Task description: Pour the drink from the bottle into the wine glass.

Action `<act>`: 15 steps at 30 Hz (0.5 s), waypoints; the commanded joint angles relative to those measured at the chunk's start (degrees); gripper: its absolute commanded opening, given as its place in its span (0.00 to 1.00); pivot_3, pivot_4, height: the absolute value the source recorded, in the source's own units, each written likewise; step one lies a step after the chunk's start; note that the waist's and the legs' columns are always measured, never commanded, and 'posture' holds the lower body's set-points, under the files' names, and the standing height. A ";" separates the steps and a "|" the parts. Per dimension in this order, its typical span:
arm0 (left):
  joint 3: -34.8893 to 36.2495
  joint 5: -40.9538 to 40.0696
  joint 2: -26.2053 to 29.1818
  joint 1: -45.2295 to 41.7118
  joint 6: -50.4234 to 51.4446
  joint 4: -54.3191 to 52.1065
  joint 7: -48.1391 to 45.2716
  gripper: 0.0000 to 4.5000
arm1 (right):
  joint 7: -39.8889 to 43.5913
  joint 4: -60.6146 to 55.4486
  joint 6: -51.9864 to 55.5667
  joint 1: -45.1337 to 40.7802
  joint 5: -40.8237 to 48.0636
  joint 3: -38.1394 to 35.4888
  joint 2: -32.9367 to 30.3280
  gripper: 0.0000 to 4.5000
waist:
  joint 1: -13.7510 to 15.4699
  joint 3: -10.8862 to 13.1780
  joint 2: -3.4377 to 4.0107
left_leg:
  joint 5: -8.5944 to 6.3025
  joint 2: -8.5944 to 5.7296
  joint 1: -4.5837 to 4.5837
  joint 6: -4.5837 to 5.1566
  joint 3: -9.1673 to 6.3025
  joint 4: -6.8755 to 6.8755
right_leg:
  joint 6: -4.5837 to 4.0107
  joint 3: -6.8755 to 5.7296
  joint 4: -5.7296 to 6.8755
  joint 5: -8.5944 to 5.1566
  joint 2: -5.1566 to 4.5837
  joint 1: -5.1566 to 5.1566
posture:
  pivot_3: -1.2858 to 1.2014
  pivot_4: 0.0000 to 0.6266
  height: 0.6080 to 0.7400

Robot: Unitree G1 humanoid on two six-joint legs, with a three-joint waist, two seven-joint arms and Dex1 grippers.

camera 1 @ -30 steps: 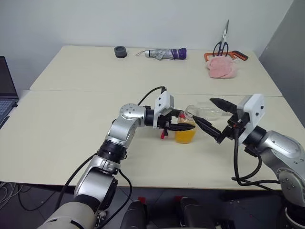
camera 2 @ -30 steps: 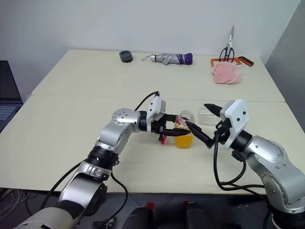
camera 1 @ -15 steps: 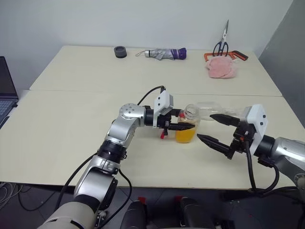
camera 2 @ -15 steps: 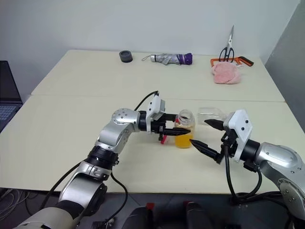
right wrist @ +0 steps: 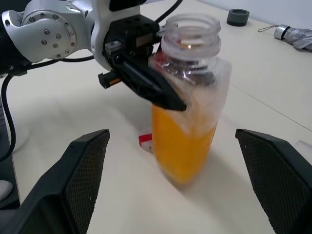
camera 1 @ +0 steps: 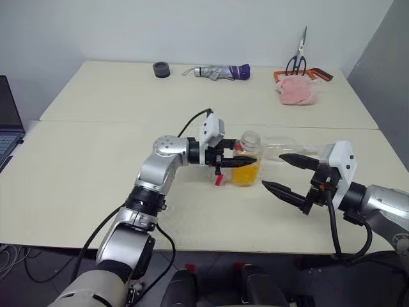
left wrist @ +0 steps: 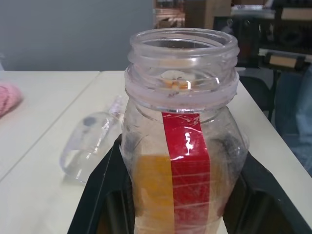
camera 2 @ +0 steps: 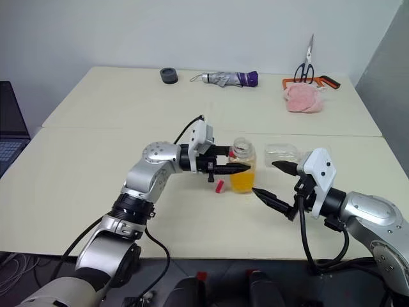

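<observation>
The left gripper (camera 1: pixel 238 161) clamps the bottle (camera 1: pixel 247 160) high on its body, one black finger on each side of it, holding it upright and uncapped with its base at or just above the table (camera 1: pixel 96 166). In the left wrist view the fingers (left wrist: pixel 100 190) flank the bottle's upper body, the red stripe label (left wrist: pixel 189 165) facing the camera and the open mouth above them. The drink (camera 1: pixel 245 174) fills the bottle's lower part, level with and below the fingers.

The right gripper (camera 1: pixel 287 174) hangs just to the right of the bottle, not touching it, its two fingers spread wide and pointing toward it. In the right wrist view the bottle stands between and beyond those parted fingers (right wrist: pixel 87 161), well clear of both.

The wine glass (camera 1: pixel 281 146) lies on its side just behind and to the right of the bottle, near the right gripper's upper finger. A small red cap (camera 1: pixel 219 181) rests on the table just left of the bottle's base, below the left gripper.

Far behind the bottle, along the table's back edge, sit a dark tape roll (camera 1: pixel 162 69), a folded umbrella (camera 1: pixel 222 72), a pink cloth (camera 1: pixel 296 91) and scissors (camera 1: pixel 297 59). A laptop (camera 1: pixel 7 121) shows at the far left.
</observation>
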 commanded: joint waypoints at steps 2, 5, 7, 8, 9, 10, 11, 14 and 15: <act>3.68 -3.48 1.18 -2.87 2.46 -3.93 0.96 0.39 | 0.11 -2.57 -0.15 0.36 1.19 -0.22 -0.51 0.98 | -0.01 0.00 0.00 | 0.00 0.00 0.00 0.00 0.00 0.00 | 0.00 0.00 0.00 0.00 0.00 0.00 | 0.52 0.24 1.00; 5.32 -4.92 2.56 -3.10 4.91 -4.85 1.46 0.39 | 0.02 -2.97 0.03 0.13 1.32 0.72 -0.21 0.98 | -0.07 0.00 0.00 | 0.00 0.01 0.01 0.00 0.00 -0.01 | 0.00 0.01 0.01 0.00 0.00 0.00 | 0.52 0.24 1.00; 6.56 -5.37 3.90 -3.21 6.08 -4.97 2.00 0.39 | -0.15 -3.22 -0.07 -0.19 0.72 2.15 0.06 0.98 | -0.07 0.00 0.00 | 0.00 0.02 0.02 0.00 0.00 -0.01 | 0.00 0.00 0.01 0.00 0.01 0.00 | 0.52 0.24 1.00; 7.12 -5.53 4.62 -3.21 6.52 -4.99 2.28 0.39 | -0.07 -3.39 -0.27 -0.17 0.13 2.98 -0.04 0.98 | -0.07 0.00 0.00 | 0.00 0.02 0.02 0.00 0.00 0.00 | 0.00 0.00 0.01 0.00 0.01 0.00 | 0.52 0.24 1.00; 7.65 -5.67 5.33 -3.19 6.91 -4.93 2.55 0.39 | -0.05 -3.50 -0.48 -0.12 -0.42 3.75 -0.10 0.98 | -0.07 0.00 0.00 | 0.00 0.02 0.02 0.00 0.00 0.00 | 0.00 0.00 0.01 0.00 0.01 0.00 | 0.52 0.24 1.00; 7.99 -5.73 6.04 -3.11 7.04 -4.83 2.78 0.39 | -0.09 -3.53 -0.69 -0.08 -0.82 4.37 -0.07 0.98 | -0.07 0.00 0.00 | 0.00 0.02 0.02 0.00 -0.01 0.00 | 0.00 0.00 0.01 0.00 0.01 0.00 | 0.52 0.24 1.00; 8.65 -5.47 7.21 -2.91 6.96 -4.40 3.17 0.39 | -0.29 -3.56 -0.91 -0.24 -1.30 5.38 0.22 0.98 | -0.07 0.00 0.00 | 0.00 0.02 0.02 0.00 -0.01 0.00 | 0.00 -0.01 0.01 0.00 0.01 0.00 | 0.52 0.24 1.00; 10.03 -4.75 10.01 -2.09 6.52 -3.71 4.24 0.39 | -0.80 -3.73 -1.41 -0.91 -2.12 7.78 1.26 0.98 | -0.08 0.00 0.00 | 0.00 0.03 0.03 0.00 -0.01 0.00 | 0.00 -0.01 0.00 0.00 0.01 0.00 | 0.52 0.24 1.00; 10.45 -4.63 10.88 -1.72 6.41 -3.50 4.63 0.39 | -0.85 -3.68 -1.63 -1.30 -2.61 8.72 1.59 0.98 | -0.08 0.00 0.00 | 0.00 0.04 0.03 0.00 -0.02 -0.01 | 0.00 -0.01 0.01 0.00 0.01 0.00 | 0.52 0.24 1.00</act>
